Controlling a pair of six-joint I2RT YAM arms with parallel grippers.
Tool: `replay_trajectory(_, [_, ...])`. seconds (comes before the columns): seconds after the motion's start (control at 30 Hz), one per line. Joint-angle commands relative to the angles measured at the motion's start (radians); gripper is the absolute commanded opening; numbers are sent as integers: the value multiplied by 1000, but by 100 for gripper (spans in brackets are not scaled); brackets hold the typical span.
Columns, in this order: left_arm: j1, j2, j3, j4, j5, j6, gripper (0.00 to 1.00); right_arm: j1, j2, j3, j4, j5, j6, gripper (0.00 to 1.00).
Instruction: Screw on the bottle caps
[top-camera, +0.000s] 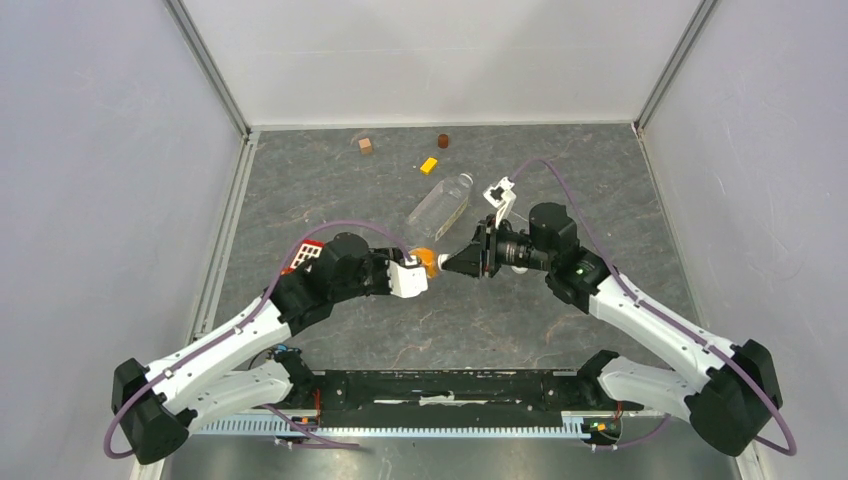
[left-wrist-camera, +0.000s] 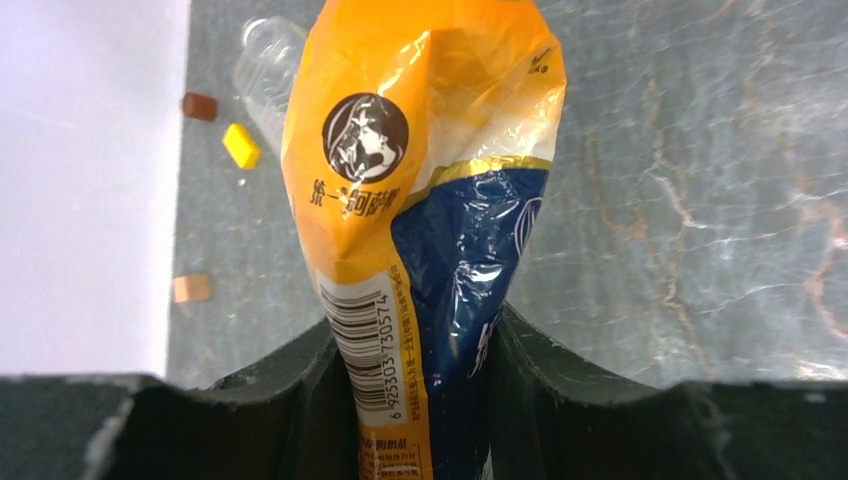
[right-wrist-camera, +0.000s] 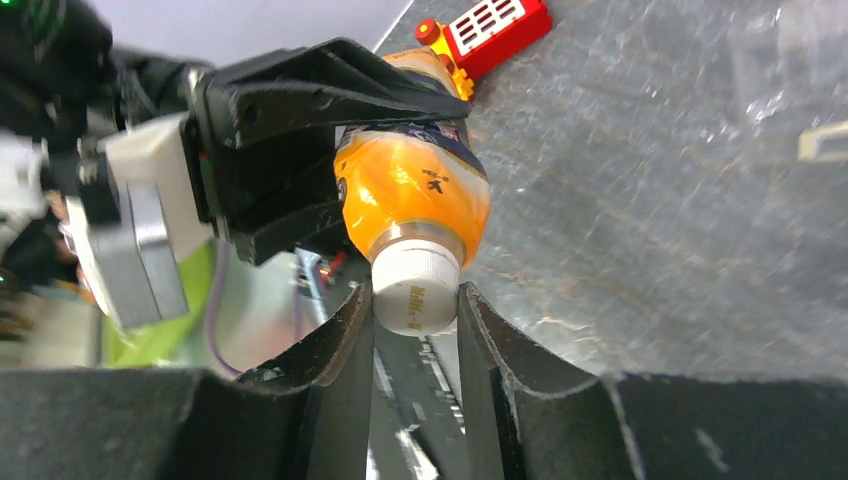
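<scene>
My left gripper (top-camera: 418, 272) is shut on the small orange bottle (left-wrist-camera: 425, 200) with the dark blue label, squeezing its body and holding it off the table, mouth toward the right arm. In the right wrist view the orange bottle (right-wrist-camera: 412, 195) carries a white cap (right-wrist-camera: 415, 287) on its neck. My right gripper (right-wrist-camera: 415, 300) is shut on that cap, fingers on both sides of it. The two grippers meet at mid-table (top-camera: 450, 263). The larger clear bottle (top-camera: 441, 205) lies on its side behind them, without a visible cap. The second cap is not in view.
A yellow block (top-camera: 429, 165), a tan block (top-camera: 365, 146) and a small dark brown cylinder (top-camera: 443, 140) lie near the back wall. A red and white toy (top-camera: 309, 255) sits beside the left arm. A white part (top-camera: 499, 194) lies by the right arm.
</scene>
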Motion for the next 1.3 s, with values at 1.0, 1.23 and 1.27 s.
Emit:
replay_trajectory(1.0, [25,198,322,-312,325,-67,2,-1,-319,-45,-240,-248,-1508,65])
replay_trajectory(1.23, [25,216,341,-326,356,-63,2,-1,-310,-41,-249,-265,-1555,60])
replay_trajectory(1.27, [25,218,341,-326,357,-64,2,-1,-308,-40,-250,-268,-1558,60])
